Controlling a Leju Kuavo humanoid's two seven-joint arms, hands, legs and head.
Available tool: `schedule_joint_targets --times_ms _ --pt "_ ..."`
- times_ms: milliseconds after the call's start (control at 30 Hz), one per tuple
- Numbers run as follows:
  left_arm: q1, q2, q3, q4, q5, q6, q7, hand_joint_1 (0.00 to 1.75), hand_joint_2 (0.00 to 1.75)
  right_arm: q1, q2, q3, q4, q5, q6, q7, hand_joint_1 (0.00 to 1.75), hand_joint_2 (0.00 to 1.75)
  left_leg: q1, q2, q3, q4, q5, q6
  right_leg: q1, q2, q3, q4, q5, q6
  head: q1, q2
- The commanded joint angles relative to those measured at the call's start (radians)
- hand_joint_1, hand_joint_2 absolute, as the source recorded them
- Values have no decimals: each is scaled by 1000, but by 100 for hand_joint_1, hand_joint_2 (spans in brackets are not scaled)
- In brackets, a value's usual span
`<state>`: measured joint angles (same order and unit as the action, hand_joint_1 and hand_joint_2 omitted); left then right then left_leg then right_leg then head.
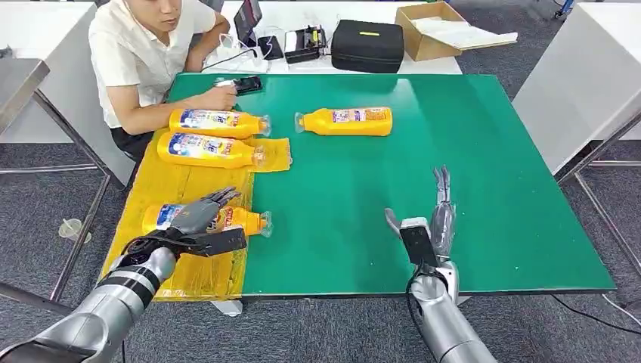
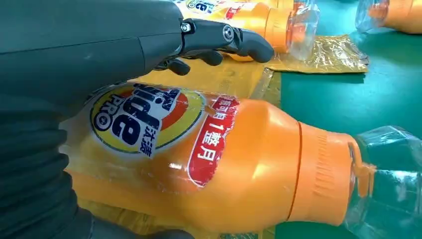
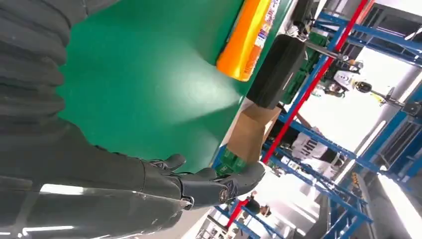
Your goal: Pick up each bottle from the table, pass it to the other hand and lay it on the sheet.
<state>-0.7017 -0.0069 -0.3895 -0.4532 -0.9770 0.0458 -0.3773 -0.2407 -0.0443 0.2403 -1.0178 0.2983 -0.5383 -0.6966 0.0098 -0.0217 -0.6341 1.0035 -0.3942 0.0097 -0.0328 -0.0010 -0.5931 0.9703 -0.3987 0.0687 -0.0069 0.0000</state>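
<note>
On the yellow sheet at the bench's left edge, the left hand rests over a lying bottle, apparently setting it down.

Left wrist view: fingers reach past the bottle's label, barely curled; whether they clamp it I cannot tell.

Right wrist view: the right hand is empty, fingers straight and apart, a last bottle well ahead.

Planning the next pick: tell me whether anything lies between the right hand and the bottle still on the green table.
Nothing visible does. The right hand hovers open over bare green table, and the bottle lies farther back with only tabletop between them.
</note>
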Motion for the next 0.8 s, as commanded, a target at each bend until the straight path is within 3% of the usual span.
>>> schedule_joint_targets --times_ms 33,233,400,567,800 --pt "-12 14 -25 77 0 -15 0 0 175 -42 -13 37 45 -5 3 -2 0 175 1 6 4 0 -3 0 2 4 3 -1 -1 -4 0 0" --pt "-12 14 -25 77 0 -15 0 0 175 -42 -13 37 45 -5 3 -2 0 175 1 5 3 0 -2 0 1 3 2 0 -1 -4 0 0" --pt "-1 11 4 -4 103 -73 -125 0 175 -53 -21 55 44 -14 0 -2 0 175 1 5 4 1 -2 0 2 3 3 0 -1 -4 0 0" --pt "48 47 -46 -263 243 -142 -205 0 175 -64 -35 66 39 -10 -8 -2 0 175 1 5 2 2 -3 0 2 2 2 1 -1 -5 0 0" --pt "203 1 -16 -660 568 -142 -184 0 175 -48 -42 51 16 9 -15 -2 0 175 1 3 3 2 -4 0 2 1 3 0 -3 -5 0 0"
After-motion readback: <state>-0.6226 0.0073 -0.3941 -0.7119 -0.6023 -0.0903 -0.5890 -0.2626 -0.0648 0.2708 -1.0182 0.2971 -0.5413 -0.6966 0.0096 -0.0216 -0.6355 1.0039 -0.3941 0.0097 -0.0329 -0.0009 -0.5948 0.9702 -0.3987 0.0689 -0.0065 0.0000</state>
